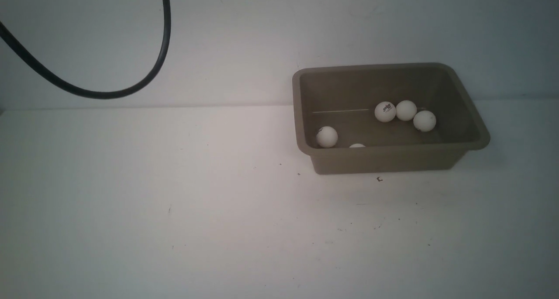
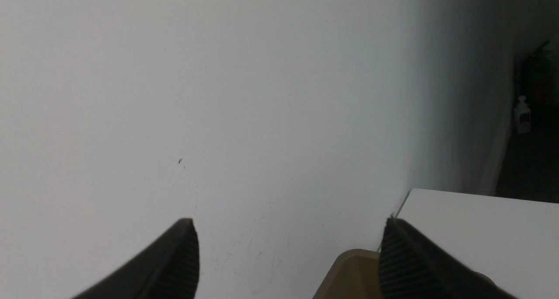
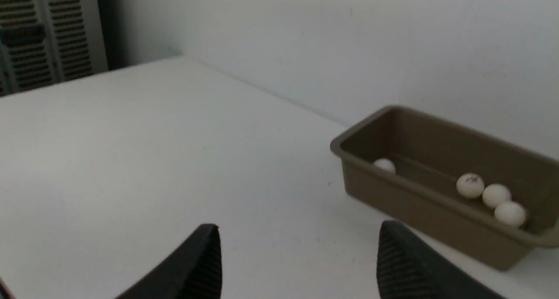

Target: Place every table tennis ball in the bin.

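Finishing stage: table tennis balls [image 1: 326, 137] are being contained inside the bin [image 1: 391, 163]; all the placing appears to be complete.
Balls in bin: five are being shown; three are being grouped near the bin's right end, one is being seen at its left front corner, and one is being mostly hidden behind its front wall.
Left gripper [image 2: 290, 257]: the fingers are being held wide apart, with nothing being gripped.
Right gripper [image 3: 299, 259]: the fingers are being kept apart, with nothing being gripped.
Next move: no further pick is being called for by these views; both arms are probably being left clear of the bin.
Bin edges: the flared rim is being presented as the main catch point for any low pass; the back rim is being set close before the wall [image 1: 244, 41].
Open room: bare table [image 1: 174, 194] is being offered left of the bin and in front of it.
Cable [image 1: 105, 94]: a loop is being hung left of the bin, well apart from it.
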Available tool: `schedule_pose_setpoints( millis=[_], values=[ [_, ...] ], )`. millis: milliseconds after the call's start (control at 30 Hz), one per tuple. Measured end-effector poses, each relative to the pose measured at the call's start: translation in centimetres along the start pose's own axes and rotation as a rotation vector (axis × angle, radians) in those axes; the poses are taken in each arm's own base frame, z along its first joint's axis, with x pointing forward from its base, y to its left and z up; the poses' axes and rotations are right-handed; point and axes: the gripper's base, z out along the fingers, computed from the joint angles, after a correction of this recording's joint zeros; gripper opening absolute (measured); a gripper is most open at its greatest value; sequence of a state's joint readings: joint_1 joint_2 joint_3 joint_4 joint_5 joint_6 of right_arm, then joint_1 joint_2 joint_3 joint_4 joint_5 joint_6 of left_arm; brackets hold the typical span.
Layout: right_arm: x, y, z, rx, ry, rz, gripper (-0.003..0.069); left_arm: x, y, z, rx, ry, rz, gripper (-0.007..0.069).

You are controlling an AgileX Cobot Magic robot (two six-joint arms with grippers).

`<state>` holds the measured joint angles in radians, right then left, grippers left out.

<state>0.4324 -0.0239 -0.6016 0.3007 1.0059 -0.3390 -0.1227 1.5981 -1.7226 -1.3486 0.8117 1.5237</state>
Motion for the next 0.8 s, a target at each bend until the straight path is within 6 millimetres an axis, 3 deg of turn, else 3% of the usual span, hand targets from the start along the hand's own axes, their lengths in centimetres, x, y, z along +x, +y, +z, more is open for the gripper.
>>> schedule_pose_setpoints(
  millis=[167, 700, 800],
  values=[
    [3.1, -0.1, 2.5, -0.016, 0.115, 0.030, 0.0440, 0.0, 0.0, 0.0, 0.000, 0.000, 0.000, 0.0499],
    [3.0, -0.3, 2.7, 0.009, 0.077, 0.001, 0.0440, -0.1, -1.1, -0.1, 0.116, -0.010, -0.056, 0.0499],
    [2.8, -0.6, 3.4, 0.028, -0.009, 0.027, 0.0440, -0.2, -1.2, -0.1, 0.127, -0.019, -0.073, 0.0499]
  ],
)
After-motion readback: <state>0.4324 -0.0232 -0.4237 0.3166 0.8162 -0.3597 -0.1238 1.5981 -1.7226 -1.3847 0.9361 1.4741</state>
